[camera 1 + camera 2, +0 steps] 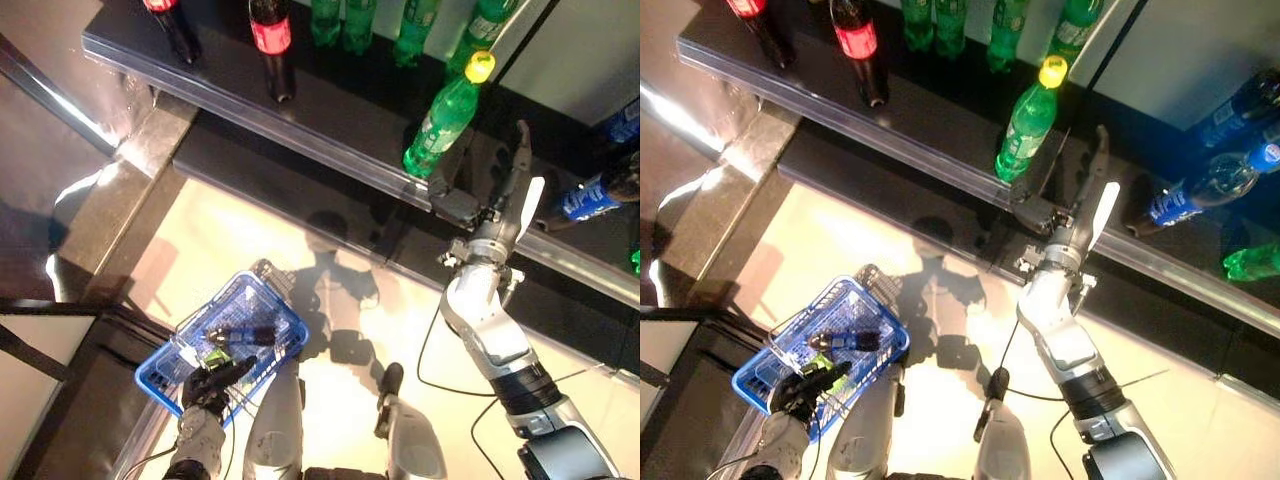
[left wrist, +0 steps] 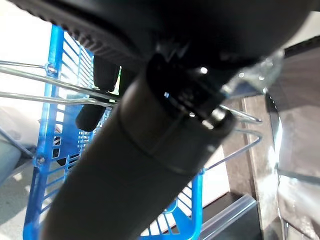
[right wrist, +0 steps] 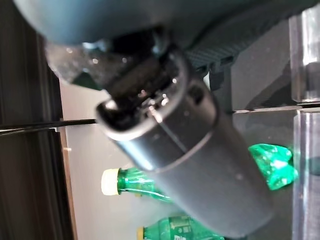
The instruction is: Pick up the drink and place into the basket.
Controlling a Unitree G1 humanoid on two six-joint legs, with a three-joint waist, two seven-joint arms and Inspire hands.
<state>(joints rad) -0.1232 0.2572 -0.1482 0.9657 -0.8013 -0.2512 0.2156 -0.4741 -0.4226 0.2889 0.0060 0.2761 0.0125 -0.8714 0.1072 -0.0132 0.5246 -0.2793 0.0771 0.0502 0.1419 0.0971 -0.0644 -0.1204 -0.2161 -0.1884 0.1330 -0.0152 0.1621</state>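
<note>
A green bottle with a yellow cap [image 1: 443, 118] stands at the front edge of the dark shelf [image 1: 300, 125]. My right hand [image 1: 490, 205] is raised just right of the bottle's base, fingers straight and apart from it, holding nothing. In the right wrist view a green bottle with a pale cap [image 3: 135, 182] shows past the thumb [image 3: 190, 150]. My left hand [image 1: 210, 385] is shut on the wire handles [image 2: 30, 82] of the blue basket [image 1: 285, 310], which hangs low at the left. A dark bottle [image 1: 240, 335] lies in the basket.
Cola bottles with red labels [image 1: 272, 40] and more green bottles [image 1: 345, 20] stand further back on the shelf. Blue-labelled bottles [image 1: 590, 195] stand at the right on the same shelf. A dark counter edge [image 1: 60, 320] is at the left.
</note>
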